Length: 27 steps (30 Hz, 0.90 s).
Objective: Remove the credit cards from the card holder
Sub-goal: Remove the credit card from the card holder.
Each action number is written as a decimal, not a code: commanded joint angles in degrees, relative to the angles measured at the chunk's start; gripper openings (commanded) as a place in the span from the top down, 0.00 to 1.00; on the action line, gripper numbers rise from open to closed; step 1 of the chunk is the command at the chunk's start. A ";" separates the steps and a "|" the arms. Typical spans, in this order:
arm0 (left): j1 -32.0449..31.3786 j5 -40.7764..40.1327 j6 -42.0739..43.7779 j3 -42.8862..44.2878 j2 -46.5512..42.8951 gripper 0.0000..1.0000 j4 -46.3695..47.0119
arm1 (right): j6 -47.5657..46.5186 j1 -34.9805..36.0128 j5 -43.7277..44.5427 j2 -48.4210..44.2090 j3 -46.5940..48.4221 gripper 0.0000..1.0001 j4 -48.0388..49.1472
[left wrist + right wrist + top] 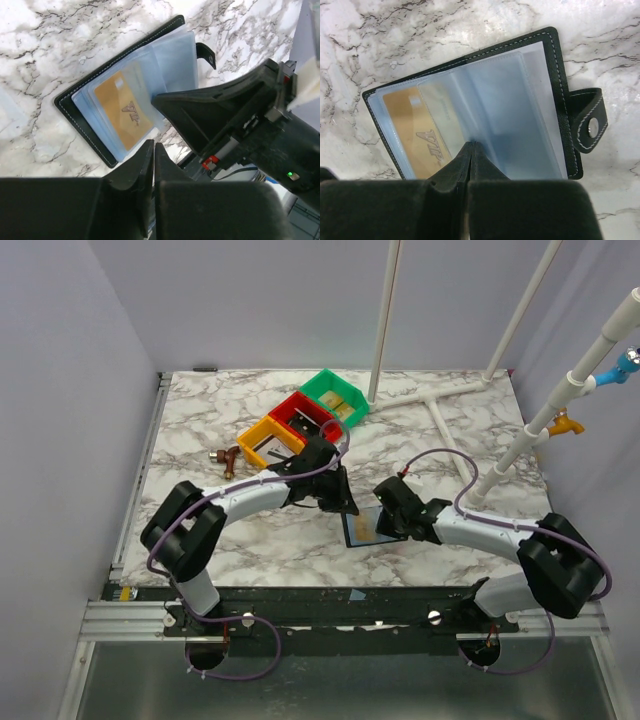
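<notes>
Right gripper [470, 144] is tilted down, fingers pressed together on the open card holder [557, 80]; left gripper [153, 144] is held closed alongside.

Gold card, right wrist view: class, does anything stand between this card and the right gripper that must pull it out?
Yes. The gold card sits inside a clear sleeve of the open card holder, and another sleeve leaf overlaps its right side. The right gripper would meet plastic first, not the card itself.
</notes>
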 commanded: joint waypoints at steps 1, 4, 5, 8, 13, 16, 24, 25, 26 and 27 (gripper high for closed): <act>-0.71 0.73 -1.75 2.81 4.37 1.00 2.72 | 0.84 -0.73 -1.08 -1.51 -1.85 0.99 -0.34; -1.14 0.98 -1.74 4.23 7.50 1.00 2.91 | 0.79 -0.92 -1.14 -2.17 -1.94 0.99 -0.34; -1.32 0.89 -1.74 4.53 8.30 1.00 2.85 | 0.76 -0.89 -1.29 -2.33 -1.83 0.99 -0.38; -1.64 1.08 -1.82 5.46 10.65 1.00 2.98 | 0.68 -0.89 -1.56 -2.56 -1.43 0.99 -0.42; -2.16 0.70 -2.02 6.67 13.56 1.00 2.34 | 0.58 -0.87 -1.49 -3.16 -1.15 0.99 -0.68; -2.38 0.38 -2.27 6.56 14.69 1.00 2.39 | 0.41 -0.88 -1.50 -3.51 -0.74 0.99 -0.95; -2.78 -0.39 -2.26 7.03 16.56 1.00 1.77 | -2.24 -0.75 -3.52 -6.41 0.15 0.99 -0.95; -2.83 -0.50 -2.29 7.06 16.62 1.00 1.70 | -2.40 -0.80 -3.98 -6.87 -0.05 0.99 -0.70; -2.82 -0.56 -2.34 7.13 16.79 1.00 1.49 | -2.42 -0.75 -4.66 -7.23 -0.16 0.99 -0.38; -2.82 -0.60 -2.20 7.25 16.85 1.00 1.31 | -2.57 -0.57 -5.25 -7.31 -0.20 0.99 -0.11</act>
